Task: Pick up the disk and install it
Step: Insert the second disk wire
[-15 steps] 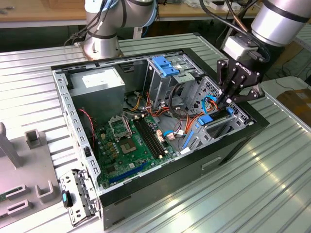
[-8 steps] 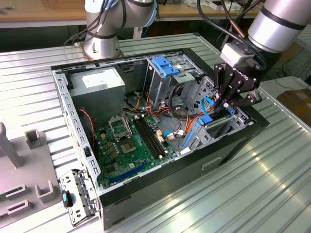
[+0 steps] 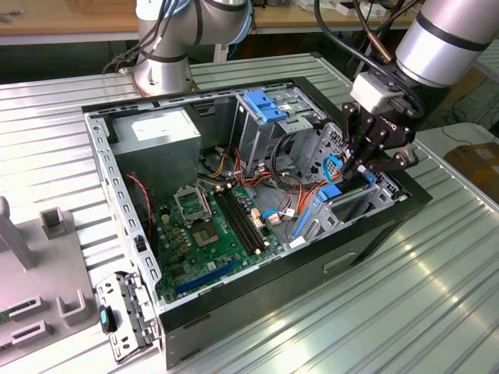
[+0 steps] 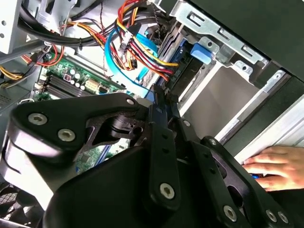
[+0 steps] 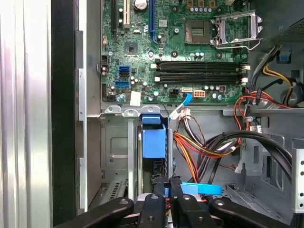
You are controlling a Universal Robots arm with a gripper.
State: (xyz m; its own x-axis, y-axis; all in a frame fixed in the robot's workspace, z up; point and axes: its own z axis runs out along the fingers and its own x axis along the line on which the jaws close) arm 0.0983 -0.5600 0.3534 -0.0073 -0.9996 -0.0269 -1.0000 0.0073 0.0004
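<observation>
The end effector (image 5: 164, 187) is closed narrow on the disk (image 5: 154, 142), which stands on edge, already lowered into the drive bay (image 5: 116, 152) of the computer case (image 3: 374, 226); seating looks unfinished, with the motherboard (image 5: 175, 52) beyond

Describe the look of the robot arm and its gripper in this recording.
The arm is a thick silver-grey tube with a black band, black cables running beside it. A pale grey block sits at the wrist. Below hangs the black gripper: flat matte-black linkage bars joined by silver screws and pivot pins, clearest in both wrist views.
</observation>
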